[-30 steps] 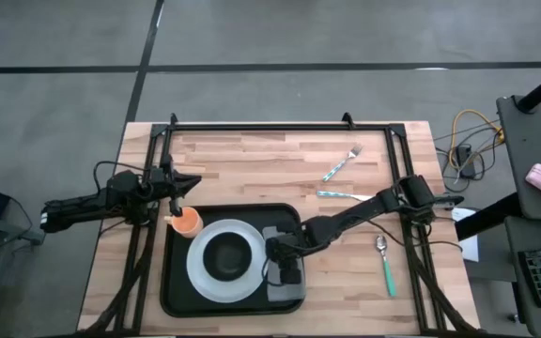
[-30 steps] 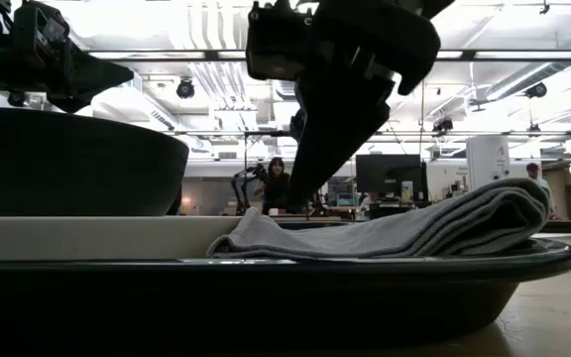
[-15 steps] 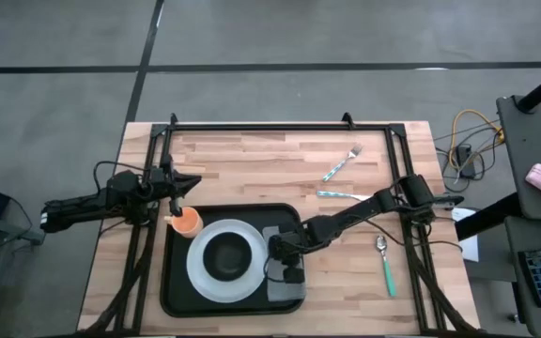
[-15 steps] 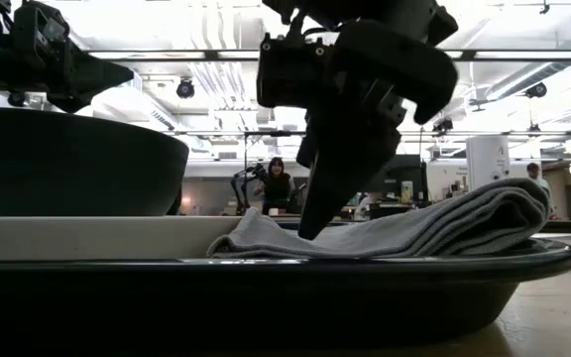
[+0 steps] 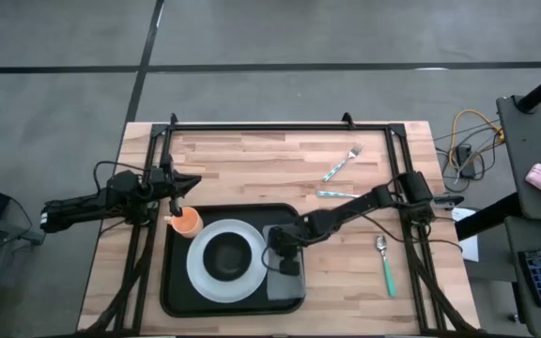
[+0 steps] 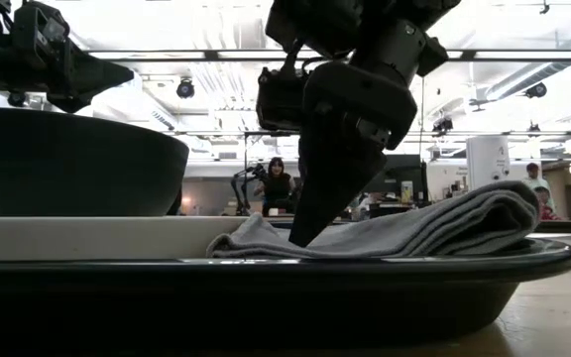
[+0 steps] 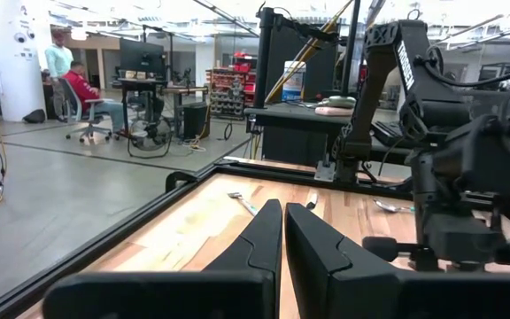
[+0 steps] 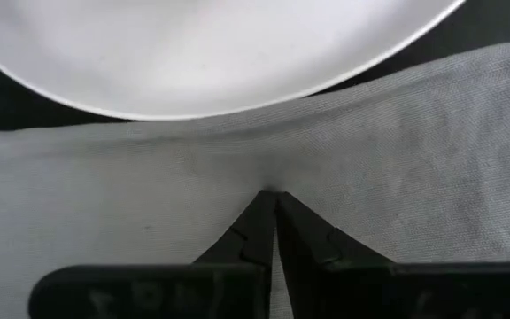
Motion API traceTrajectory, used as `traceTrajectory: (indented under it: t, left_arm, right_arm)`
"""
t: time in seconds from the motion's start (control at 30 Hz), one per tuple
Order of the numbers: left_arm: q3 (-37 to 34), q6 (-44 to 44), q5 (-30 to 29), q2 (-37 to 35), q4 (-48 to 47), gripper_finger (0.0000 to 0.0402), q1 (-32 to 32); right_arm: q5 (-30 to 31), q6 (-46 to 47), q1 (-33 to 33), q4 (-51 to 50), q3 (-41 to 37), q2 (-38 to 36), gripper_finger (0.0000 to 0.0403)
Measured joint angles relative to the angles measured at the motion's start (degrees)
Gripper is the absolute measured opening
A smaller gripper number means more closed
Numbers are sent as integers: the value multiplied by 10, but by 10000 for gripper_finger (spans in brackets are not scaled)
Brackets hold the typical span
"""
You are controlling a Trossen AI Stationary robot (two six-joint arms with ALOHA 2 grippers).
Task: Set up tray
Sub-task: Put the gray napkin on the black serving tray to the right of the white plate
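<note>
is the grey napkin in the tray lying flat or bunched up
Bunched up, in part. In the low view the grey napkin humps at one end inside the tray, while the shut right gripper presses its tips into the cloth.

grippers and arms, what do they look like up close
Both arms are dark, near black, built of slim jointed links with bulkier housings at the joints. The left gripper ends in two long, flat, matte black fingers that taper to narrow tips, mounted on a broad black crossbar. The right gripper has the same pointed black fingers and crossbar. Some markings and loose cables are visible on them.
</note>
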Motion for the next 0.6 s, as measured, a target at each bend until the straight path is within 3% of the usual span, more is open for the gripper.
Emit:
traceTrajectory:
  t: [0.37,0.6]
  left_arm:
    - [0,0,0,0,0,0,0]
    - [0,-2,0,0,0,0,0]
  right_arm:
    - [13,-1,-36,27,-10,0,8]
    - [13,48,-32,29,-10,-1,9]
